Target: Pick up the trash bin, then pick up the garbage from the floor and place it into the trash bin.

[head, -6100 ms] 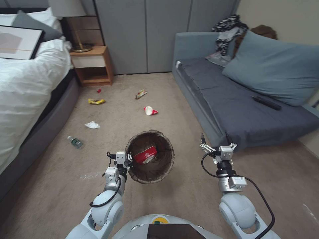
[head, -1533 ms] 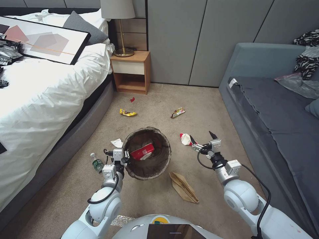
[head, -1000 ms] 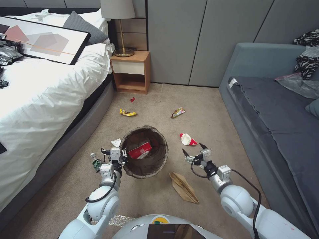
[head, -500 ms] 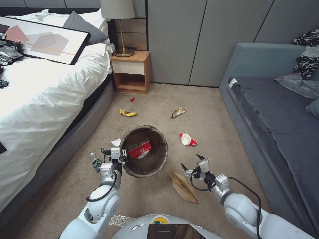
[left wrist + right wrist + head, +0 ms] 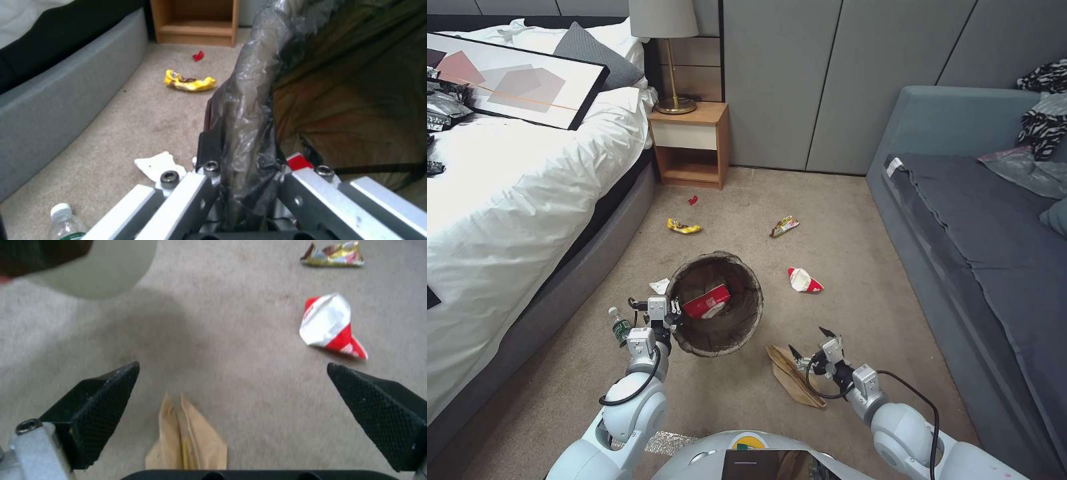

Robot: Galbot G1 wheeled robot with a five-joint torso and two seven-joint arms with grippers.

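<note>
— Head view: where does the trash bin [image 5: 715,303] sit?
— Off the floor, its bag-wrapped rim clamped by the left hand [image 5: 662,312].
— And the right hand [image 5: 812,345]?
— Spread wide, empty, directly over the tan paper bag [image 5: 792,377].

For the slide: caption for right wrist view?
Open right gripper poised above tan paper bag; crushed red-and-white cup on carpet beyond.

At frame centre the left gripper [image 5: 672,315] clamps the trash bin [image 5: 715,303] rim; lower right of centre, the right gripper [image 5: 809,342] hangs spread over the tan paper bag [image 5: 790,377].
</note>
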